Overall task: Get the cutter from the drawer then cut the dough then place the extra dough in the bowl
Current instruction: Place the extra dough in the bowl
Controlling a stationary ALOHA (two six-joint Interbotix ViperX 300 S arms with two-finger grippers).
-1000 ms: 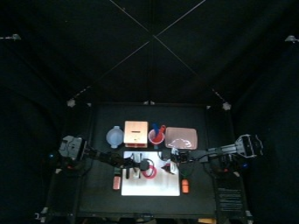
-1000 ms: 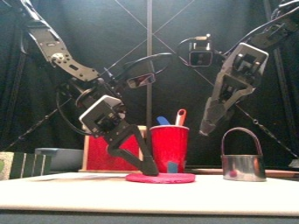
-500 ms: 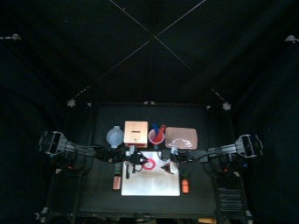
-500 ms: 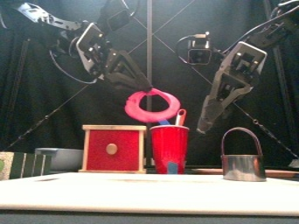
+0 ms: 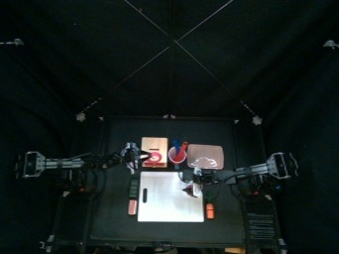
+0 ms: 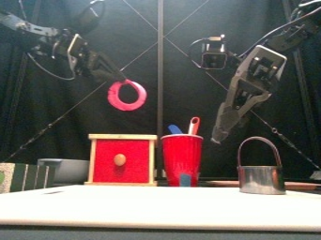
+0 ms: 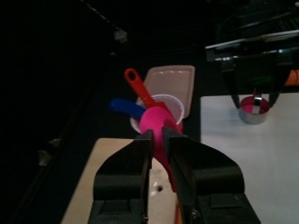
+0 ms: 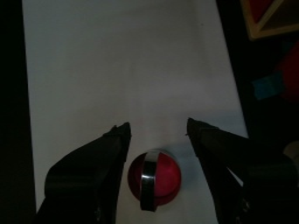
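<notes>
pink dough ring (image 6: 127,107) hangs high in the air, pinched at its upper edge by the clenched fingers of the left gripper (image 6: 111,79). far below these fingers, on the table, stands the wooden box (image 6: 122,159) with its red drawer front, and the blue-grey bowl (image 6: 60,171) is just beside it. the red cup (image 6: 182,157) with two toy knives is next. the right gripper (image 8: 158,131) has its fingers spread and grasps nothing. the metal cutter (image 8: 152,181) stands on the white cutting board (image 8: 117,70) just before the fingertips, with a red dough disc (image 8: 166,175) inside.
</notes>
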